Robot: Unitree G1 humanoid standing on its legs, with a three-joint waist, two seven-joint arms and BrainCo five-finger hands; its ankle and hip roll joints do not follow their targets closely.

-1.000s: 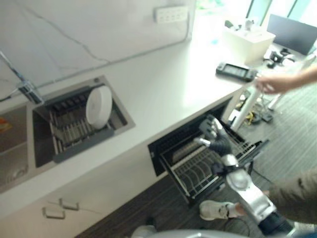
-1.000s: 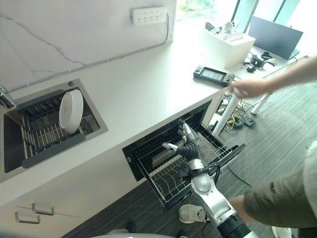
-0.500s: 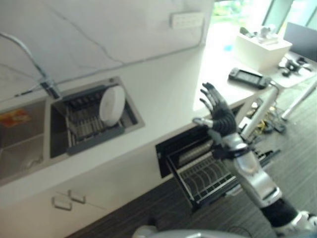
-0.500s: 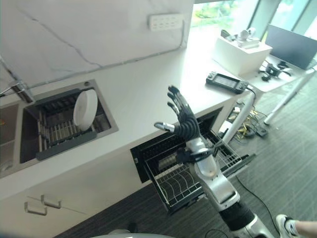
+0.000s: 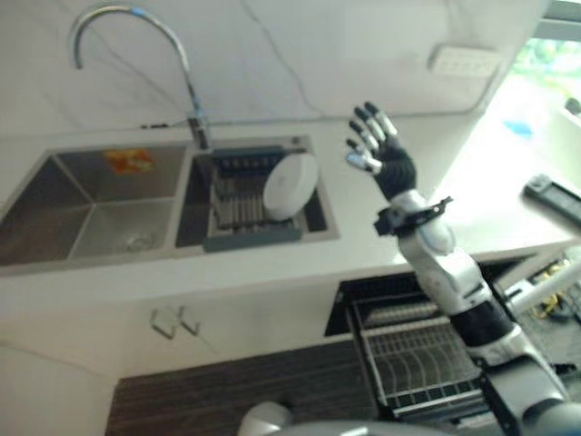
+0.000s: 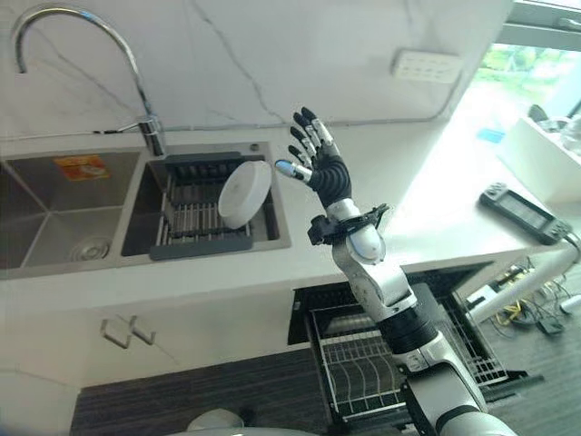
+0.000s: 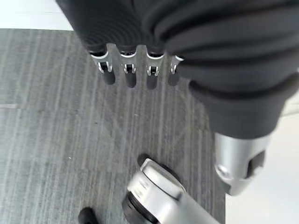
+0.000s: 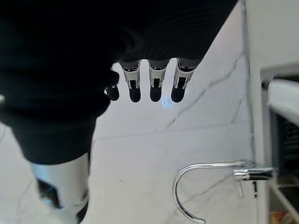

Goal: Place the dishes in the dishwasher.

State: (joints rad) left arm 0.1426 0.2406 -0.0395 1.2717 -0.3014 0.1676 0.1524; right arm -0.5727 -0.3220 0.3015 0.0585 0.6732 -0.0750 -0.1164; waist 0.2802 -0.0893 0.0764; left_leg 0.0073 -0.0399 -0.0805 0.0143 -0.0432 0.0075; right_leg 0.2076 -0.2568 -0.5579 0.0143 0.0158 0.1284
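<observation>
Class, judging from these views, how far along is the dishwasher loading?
Done: the dishwasher rack is pulled out, no dishes visible in it. In hand: nothing; the right hand is open above the counter, near the white plate standing in the sink rack. Left: grasp and load the plate.

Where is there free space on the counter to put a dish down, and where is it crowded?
The counter is bare between the sink and the game controller, to the right of the raised open right hand. The sink rack is crowded: the white plate stands there. The dishwasher rack below is mostly bare.
</observation>
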